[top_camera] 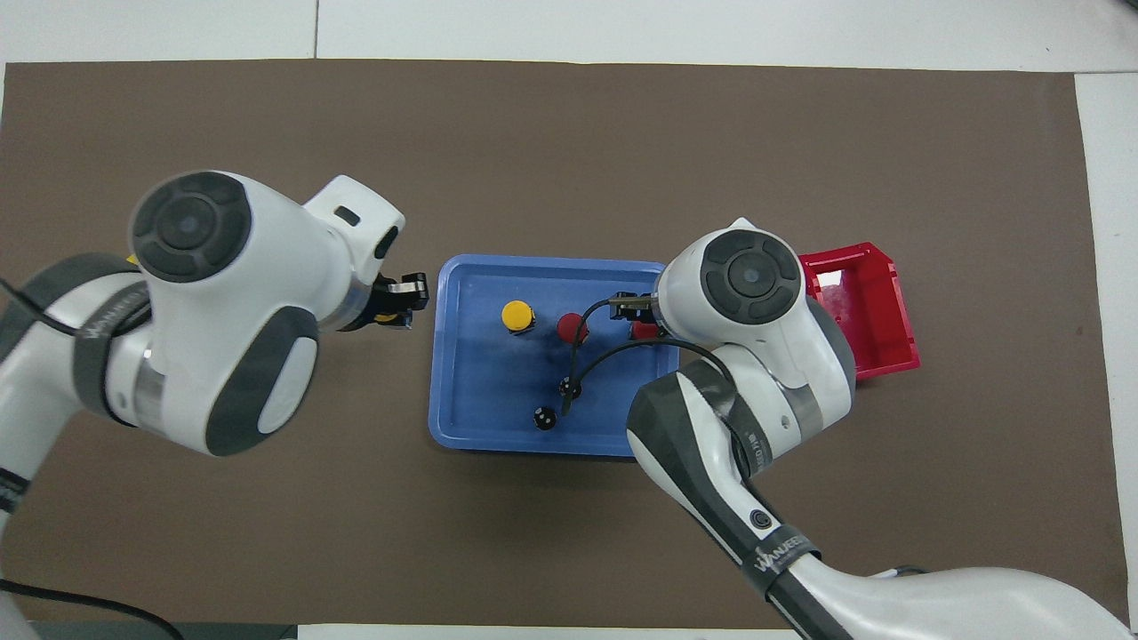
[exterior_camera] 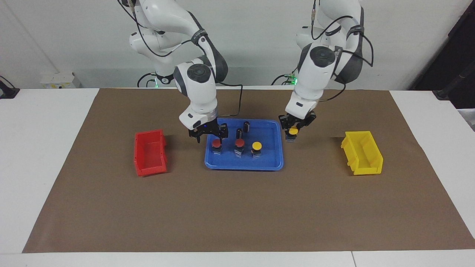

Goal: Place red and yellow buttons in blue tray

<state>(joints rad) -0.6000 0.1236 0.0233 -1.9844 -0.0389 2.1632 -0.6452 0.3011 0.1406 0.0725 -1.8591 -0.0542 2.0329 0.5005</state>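
Left pincer [exterior_camera: 293,130] grips yellow button [exterior_camera: 293,131] beside blue tray [exterior_camera: 272,165]; right pincer [exterior_camera: 210,135] seemingly open over tray's red button [exterior_camera: 216,143].

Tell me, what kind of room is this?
Probably a robot lab or test room. Two white robot arms stand at a white table covered by a brown paper sheet, before a bare white wall, sorting push-buttons into a shallow blue plastic tray.
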